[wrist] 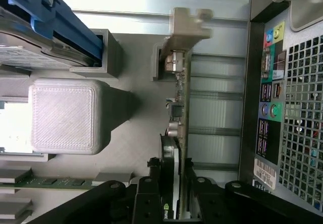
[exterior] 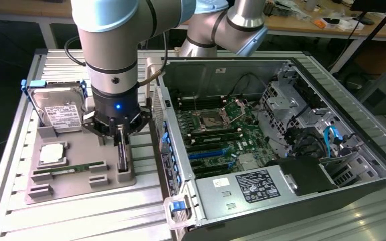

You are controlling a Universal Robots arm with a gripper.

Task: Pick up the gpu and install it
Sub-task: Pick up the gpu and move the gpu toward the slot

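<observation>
Spotting hard drive (exterior: 57,113) at upper left of exterior view, memory stick (exterior: 69,169) at lower left. Finding gpu (exterior: 122,158) left of centre, standing on edge in slot of grey tray (exterior: 79,190). Seeing gripper (exterior: 120,135) clamping both flat faces of gpu. Noting open case (exterior: 213,75) at right. Judging card light, stiff, fragile: taking hold by flat faces, sparing bracket (wrist: 189,24) and edge contacts.

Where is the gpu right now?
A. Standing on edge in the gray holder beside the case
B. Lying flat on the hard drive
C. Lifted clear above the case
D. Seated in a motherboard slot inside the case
A: the gpu stands on edge in the gray holder outside the computer case, with the claw down over it.
</observation>
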